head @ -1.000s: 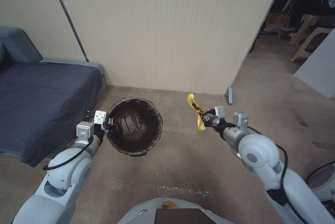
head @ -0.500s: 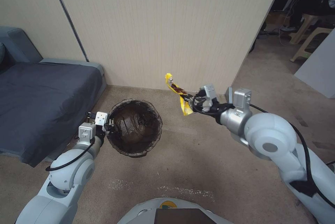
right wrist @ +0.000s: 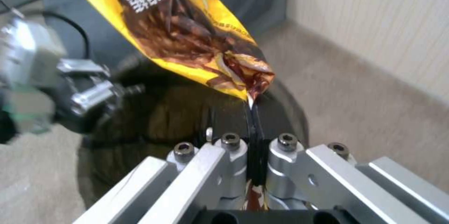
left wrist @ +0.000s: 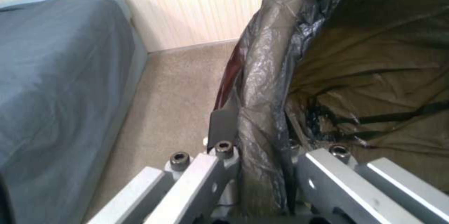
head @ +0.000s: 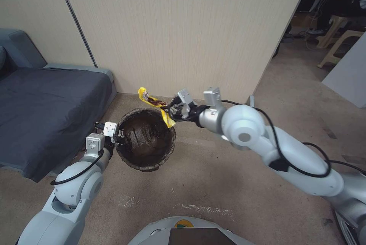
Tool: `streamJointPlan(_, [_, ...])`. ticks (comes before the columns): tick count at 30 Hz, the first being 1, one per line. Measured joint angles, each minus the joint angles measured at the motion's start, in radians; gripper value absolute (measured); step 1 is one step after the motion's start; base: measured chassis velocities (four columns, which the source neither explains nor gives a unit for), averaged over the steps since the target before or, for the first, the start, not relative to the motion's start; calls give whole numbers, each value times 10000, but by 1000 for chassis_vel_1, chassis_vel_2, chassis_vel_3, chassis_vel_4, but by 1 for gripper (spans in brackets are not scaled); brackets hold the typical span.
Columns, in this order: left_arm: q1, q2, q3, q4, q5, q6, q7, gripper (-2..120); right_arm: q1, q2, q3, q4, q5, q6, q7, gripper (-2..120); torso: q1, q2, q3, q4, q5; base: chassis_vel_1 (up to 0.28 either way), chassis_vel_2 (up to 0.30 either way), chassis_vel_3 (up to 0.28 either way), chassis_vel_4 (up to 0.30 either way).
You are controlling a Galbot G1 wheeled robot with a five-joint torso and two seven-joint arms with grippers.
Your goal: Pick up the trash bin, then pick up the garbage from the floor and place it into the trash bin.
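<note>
The bin [head: 146,140] stands on the floor, its rim in my left pincer [head: 114,137], pinched tight. My right pincer [head: 170,108] is squeezed on the yellow wrapper [head: 154,104], just over the bin's far edge. Next I think I must open up above the middle.

grey sofa [head: 45,111], beige panel wall [head: 183,27]
</note>
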Motion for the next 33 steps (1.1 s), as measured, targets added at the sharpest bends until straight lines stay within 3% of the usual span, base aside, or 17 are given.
streamJointPlan(11, [-139,-36,-24,225,-16,-2,9,0,-76,1351,-1227,-1805,-426,0,377,0,0,0,0,-1,-1,0,0,0,0])
streamJointPlan(32, [-236,-38,-39,538,-55,-5,43,0,-466,3177,-2034,-3991,-1314,172,58,-1,0,0,-1,1,2,0,0,0,0])
streamJointPlan(33, [-236,-33,-37,538,-55,-5,45,0,-467,3272,-2032,-4154,-1431,183,-10,4,0,0,-1,1,1,0,0,0,0])
